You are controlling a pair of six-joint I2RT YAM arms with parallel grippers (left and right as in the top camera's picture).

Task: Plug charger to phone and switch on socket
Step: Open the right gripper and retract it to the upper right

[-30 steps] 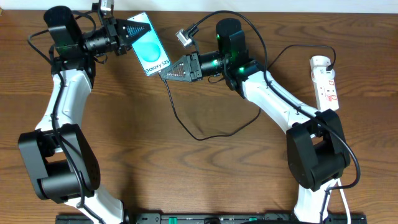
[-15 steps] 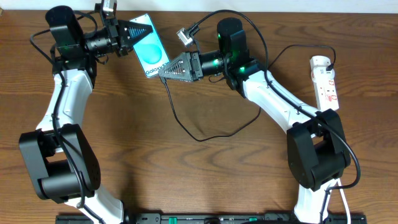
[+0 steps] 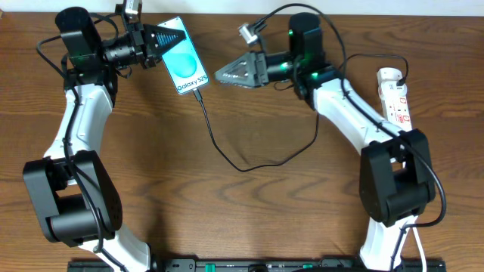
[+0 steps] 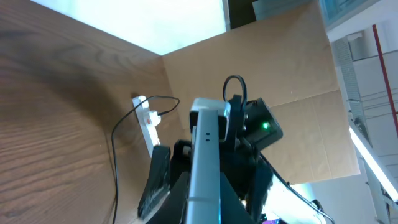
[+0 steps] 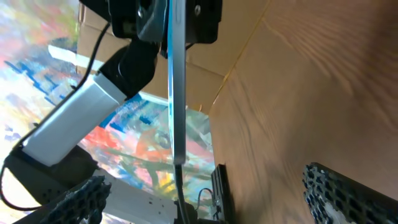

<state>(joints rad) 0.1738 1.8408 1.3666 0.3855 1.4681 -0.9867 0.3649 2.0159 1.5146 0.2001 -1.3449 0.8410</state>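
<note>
Right end effector (image 3: 221, 76) has withdrawn, open; charger (image 3: 227, 155) looks plugged into phone (image 3: 185, 64); left end effector (image 3: 175, 35) grips phone; next, reach socket (image 3: 396, 98) switch.

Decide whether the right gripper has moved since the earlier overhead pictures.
Yes: the right gripper has pulled away from the phone, toward the socket.
</note>
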